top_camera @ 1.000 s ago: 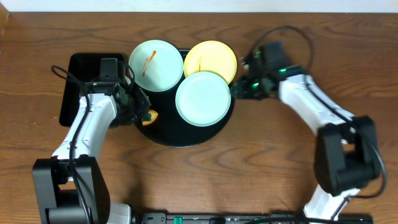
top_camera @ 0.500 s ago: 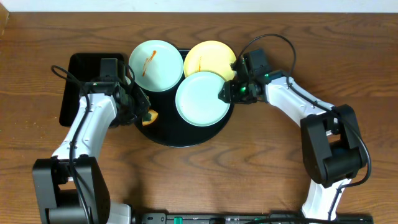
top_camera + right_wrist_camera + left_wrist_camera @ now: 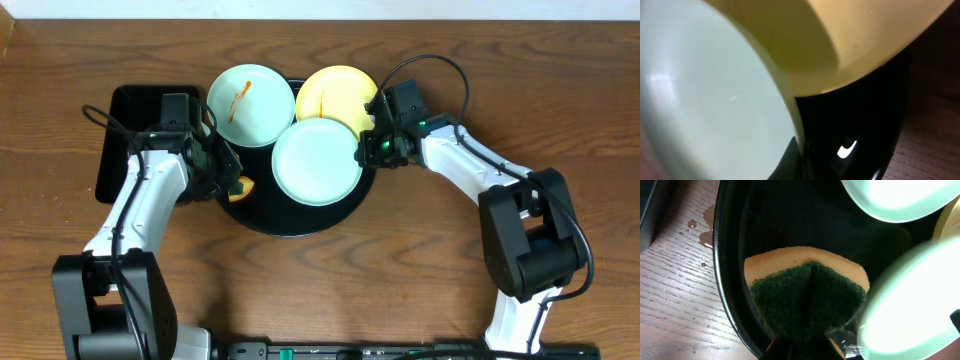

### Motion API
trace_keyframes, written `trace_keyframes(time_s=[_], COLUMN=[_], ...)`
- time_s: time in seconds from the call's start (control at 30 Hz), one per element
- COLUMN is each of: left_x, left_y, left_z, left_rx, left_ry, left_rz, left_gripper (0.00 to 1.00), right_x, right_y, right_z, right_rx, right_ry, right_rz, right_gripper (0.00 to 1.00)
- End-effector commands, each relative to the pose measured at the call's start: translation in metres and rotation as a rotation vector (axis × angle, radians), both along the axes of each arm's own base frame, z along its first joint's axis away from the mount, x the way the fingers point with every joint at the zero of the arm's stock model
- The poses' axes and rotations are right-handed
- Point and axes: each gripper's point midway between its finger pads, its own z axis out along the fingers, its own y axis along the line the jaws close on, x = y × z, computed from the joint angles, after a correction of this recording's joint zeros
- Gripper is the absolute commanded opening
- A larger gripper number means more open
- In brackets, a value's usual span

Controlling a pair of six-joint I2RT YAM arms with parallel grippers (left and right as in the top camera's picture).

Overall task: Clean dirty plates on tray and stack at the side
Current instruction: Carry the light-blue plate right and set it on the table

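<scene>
Scene: a large round glossy black tray (image 3: 290, 215) sits on a brown wooden table (image 3: 420, 270) and carries three small round plates.
Far left: a streaked pale blue-green plate (image 3: 250, 105) with a reddish-orange sauce line lies over the tray's far-left rim.
Far right: a pale yellow plate (image 3: 335, 92) shows a faint streak, and its near edge is overlapped by the plate in front of it.
Middle: a clean-looking pale blue-green plate (image 3: 317, 162) shows no sauce.
My right gripper (image 3: 367, 150): it is at that middle plate's right rim. The wrist view shows only the rim, very close, and my fingers are pinching it.
My left gripper (image 3: 232, 184): it is clamped on a yellow sponge with a dark green scouring face (image 3: 807, 297), low at the tray's left side near the middle plate.
Step in hand, as I judge it: taking the middle plate by its rim to stack it to the side.
Doing it well: seat one finger under the rim and one over it, then lift level and clear the yellow plate before moving sideways.
Risk: a thin rim grip may let the plate tip or drag the yellow plate along.
</scene>
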Motion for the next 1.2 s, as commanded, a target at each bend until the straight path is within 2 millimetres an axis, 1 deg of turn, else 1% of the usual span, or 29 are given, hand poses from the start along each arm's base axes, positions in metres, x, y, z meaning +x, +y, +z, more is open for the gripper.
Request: trace_keyframes(time_s=[0.0,0.17,0.3,0.37,0.4,0.43,0.47,0.53,0.6,0.67,0.7,0.73,0.8,0.9,0.93,1.03,1.1,1.17], left_x=[0.003,0.003,0.003,0.002,0.002,0.002,0.002,0.002,0.002,0.002,0.002,0.002,0.003,0.003,0.003,0.004,0.004,0.004], left_y=[0.002,0.002,0.002,0.002,0.002,0.002,0.002,0.002,0.002,0.002,0.002,0.002,0.002,0.002,0.002,0.002,0.002,0.002], left_z=[0.003,0.003,0.003,0.002,0.002,0.002,0.002,0.002,0.002,0.002,0.002,0.002,0.002,0.003,0.003,0.003,0.003,0.003], left_rx=[0.008,0.008,0.008,0.008,0.008,0.008,0.008,0.008,0.008,0.008,0.008,0.008,0.008,0.008,0.008,0.008,0.008,0.008], left_ry=[-0.008,-0.008,-0.008,-0.006,-0.005,-0.005,-0.005,-0.006,-0.006,-0.006,-0.006,-0.006,-0.006,-0.008,-0.009,-0.010,-0.012,-0.013], left_rz=[-0.002,-0.002,-0.002,-0.002,-0.002,-0.002,-0.002,-0.002,-0.002,-0.002,-0.002,-0.002,-0.002,-0.002,-0.002,-0.002,-0.002,-0.002], left_gripper=[0.08,0.07,0.07,0.07,0.07,0.07,0.07,0.08,0.07,0.08,0.07,0.07,0.07,0.07,0.08,0.07,0.07,0.07], right_x=[-0.002,-0.004,-0.003,-0.001,0.001,0.002,0.002,0.004,0.005,0.005,0.006,0.006,0.008,0.009,0.009,0.008,0.006,0.004], right_y=[0.002,0.002,-0.002,-0.007,-0.012,-0.014,-0.019,-0.033,-0.052,-0.077,-0.086,-0.102,-0.130,-0.171,-0.188,-0.229,-0.253,-0.270], right_z=[-0.005,-0.005,0.007,0.022,0.034,0.040,0.050,0.072,0.089,0.106,0.111,0.116,0.120,0.118,0.115,0.105,0.098,0.091], right_rx=[0.001,0.000,0.007,0.014,0.017,0.017,0.016,-0.005,-0.040,-0.078,-0.092,-0.115,-0.160,-0.213,-0.236,-0.313,-0.365,-0.396], right_ry=[0.014,0.020,0.008,-0.019,-0.044,-0.056,-0.077,-0.117,-0.149,-0.177,-0.184,-0.190,-0.190,-0.166,-0.154,-0.121,-0.096,-0.073], right_rz=[0.008,0.008,0.005,0.001,0.001,0.000,-0.003,-0.029,-0.074,-0.132,-0.154,-0.191,-0.260,-0.358,-0.397,-0.492,-0.548,-0.583], right_gripper=[0.01,0.01,0.01,0.01,0.01,0.01,0.01,0.01,0.01,0.01,0.01,0.01,0.01,0.01,0.01,0.01,0.01,0.01])
